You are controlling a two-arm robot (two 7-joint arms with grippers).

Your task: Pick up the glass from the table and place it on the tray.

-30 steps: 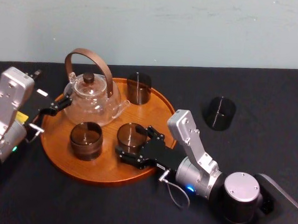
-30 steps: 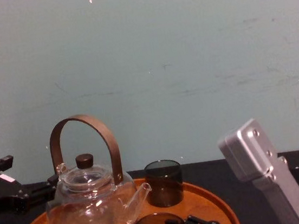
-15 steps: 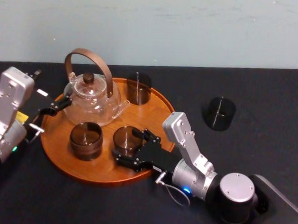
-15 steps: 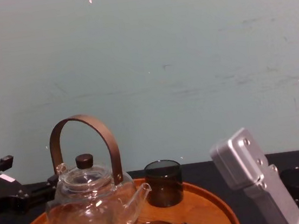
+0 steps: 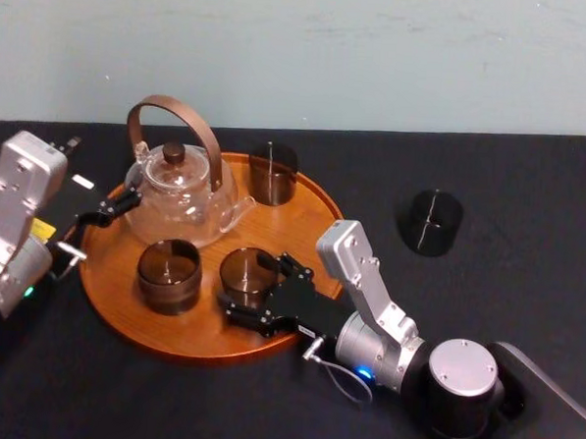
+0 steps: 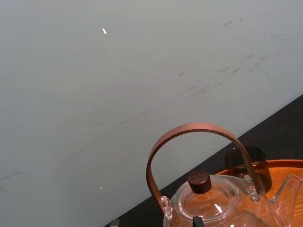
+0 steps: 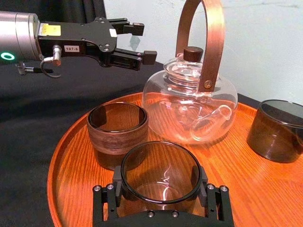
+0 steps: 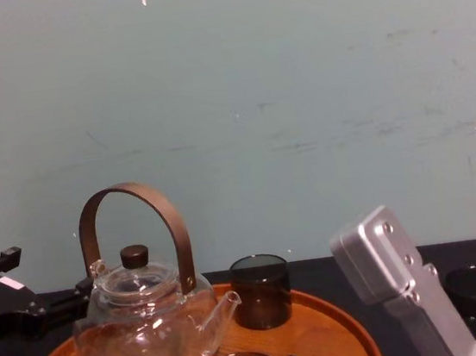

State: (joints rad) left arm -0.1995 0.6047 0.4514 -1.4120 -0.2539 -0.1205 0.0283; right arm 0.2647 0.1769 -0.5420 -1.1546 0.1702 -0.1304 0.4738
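Glass [image 5: 246, 273] — smoky, inside the tray's [image 5: 307, 225] near rim, just beside a second glass [image 5: 169, 274]; whether its base meets the wood cannot be told.
Right gripper [image 5: 253, 288] — over the tray's near-right rim, fingers clasped on the Glass from both sides.
Left gripper [image 7: 140, 41] — at the tray's left rim, fingers parted, gripping nothing.
Teapot [image 5: 182, 189] — on the tray's far-left part.
Third glass [image 5: 273, 172] — at the tray's far rim.
Fourth glass [image 5: 431, 222] — on the table [image 5: 531, 173], well right of the tray.

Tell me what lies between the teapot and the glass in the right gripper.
Only bare wood of the tray, seen in the right wrist view between the teapot and the glass in the right gripper.
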